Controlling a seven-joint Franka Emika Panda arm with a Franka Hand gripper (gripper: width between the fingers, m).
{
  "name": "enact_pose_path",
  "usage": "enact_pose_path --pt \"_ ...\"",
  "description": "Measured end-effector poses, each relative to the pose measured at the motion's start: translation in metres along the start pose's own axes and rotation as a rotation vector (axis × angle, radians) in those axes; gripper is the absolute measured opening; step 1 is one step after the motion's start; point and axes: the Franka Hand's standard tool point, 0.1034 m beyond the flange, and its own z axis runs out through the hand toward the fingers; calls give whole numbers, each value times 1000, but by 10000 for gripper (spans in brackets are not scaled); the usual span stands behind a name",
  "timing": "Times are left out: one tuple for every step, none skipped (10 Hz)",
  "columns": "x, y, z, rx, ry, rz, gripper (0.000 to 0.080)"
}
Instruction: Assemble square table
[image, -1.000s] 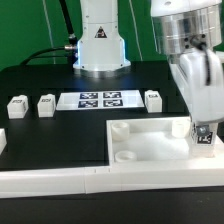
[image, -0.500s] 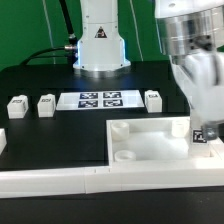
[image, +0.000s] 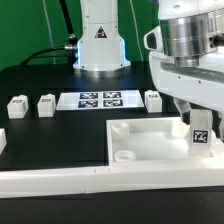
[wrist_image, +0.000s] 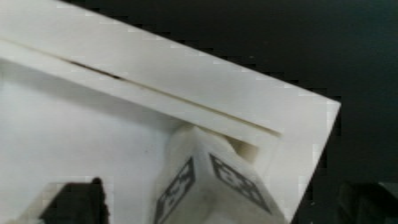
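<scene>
The white square tabletop (image: 150, 150) lies at the front right with round corner sockets. A white tagged leg post (image: 200, 132) stands upright at its front right corner. My gripper (image: 199, 124) straddles the post from above. In the wrist view the post (wrist_image: 222, 180) sits between the two dark fingertips (wrist_image: 71, 200), with a gap on each side, so the jaws look open. The tabletop's corner and rim (wrist_image: 214, 85) lie below. My gripper (wrist_image: 222, 208) is centred over the post.
Three loose leg posts stand at the back: two on the exterior view's left (image: 17, 105), (image: 46, 103) and one on the right (image: 153, 99). The marker board (image: 98, 99) lies between them. A long white rail (image: 60, 182) runs along the front. The arm's base (image: 100, 45) stands behind.
My gripper has turned about its vertical axis over the post and now shows its broad side. The post's tag is more exposed. The post stays at the corner.
</scene>
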Motion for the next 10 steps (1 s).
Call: enact_pose_path --pt "1 0 -4 -43 8 -202 649" --pt "2 -6 -8 -39 24 -352 649" --pt "2 -7 -8 -26 38 -441 649" --pt "3 -6 -6 -27 36 -437 649" --pt "2 -6 -6 -25 36 -402 533" --pt "2 -6 -6 -26 36 -406 396" --pt "3 -4 -5 -30 35 -366 396" --pt "4 -2 -5 -31 35 -265 301" --pt "4 -2 -5 -30 35 -202 300" --pt "5 -2 -5 -25 32 -112 300"
